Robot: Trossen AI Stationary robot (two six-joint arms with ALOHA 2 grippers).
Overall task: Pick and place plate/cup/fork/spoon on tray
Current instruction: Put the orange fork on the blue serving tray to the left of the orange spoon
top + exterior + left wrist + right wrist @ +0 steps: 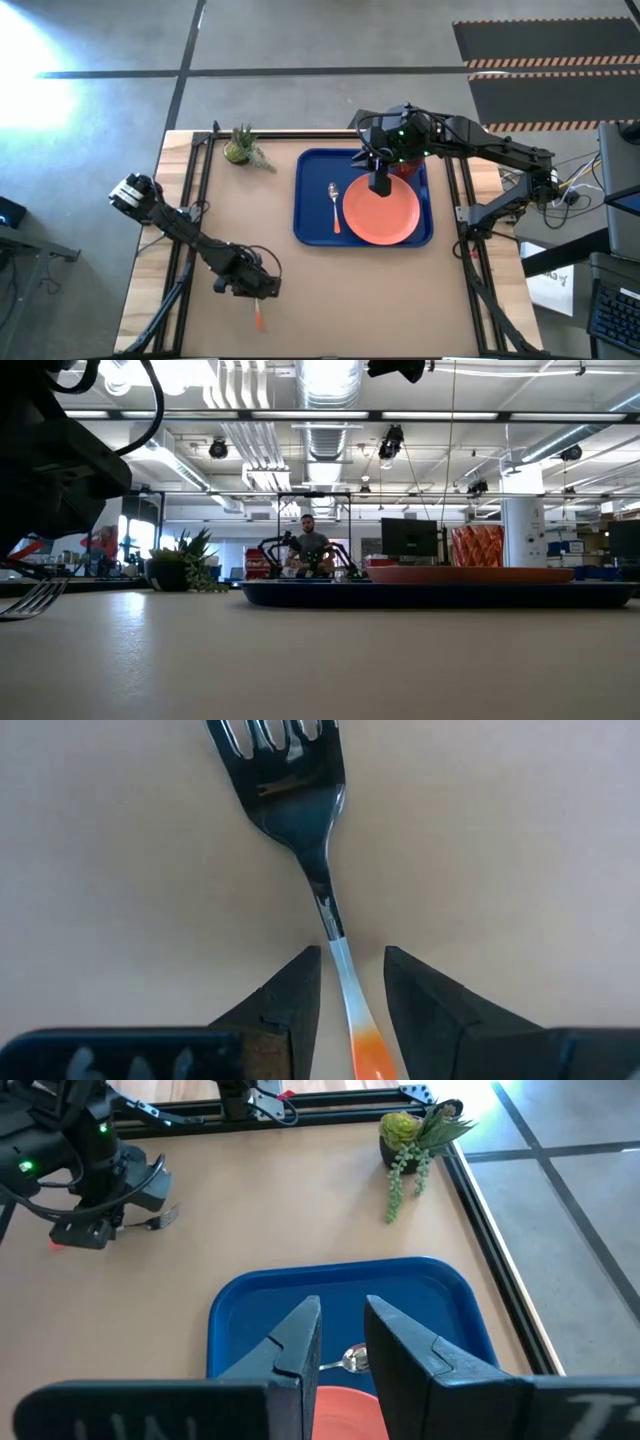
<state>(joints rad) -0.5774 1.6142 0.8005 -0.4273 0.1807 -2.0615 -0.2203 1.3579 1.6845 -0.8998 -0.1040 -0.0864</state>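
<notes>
The fork (300, 810) lies flat on the table near its front left; its orange handle end (259, 318) pokes out toward the near edge. My left gripper (352, 960) is open, pointing down, with one finger on either side of the fork's thin neck and a gap on both sides. The salmon-pink plate (385, 215) and the spoon (333, 200) lie in the blue tray (305, 215). A dark red cup (408, 168) stands at the tray's far right, partly hidden under my right arm. My right gripper (380, 186) hangs above the plate's far edge, slightly open and empty.
A small green potted plant (241, 148) stands at the far edge, left of the tray. Black frame rails run along the table's left, right and far sides. Bare tabletop lies between the fork and the tray. A person sits in the room beyond the table (310, 545).
</notes>
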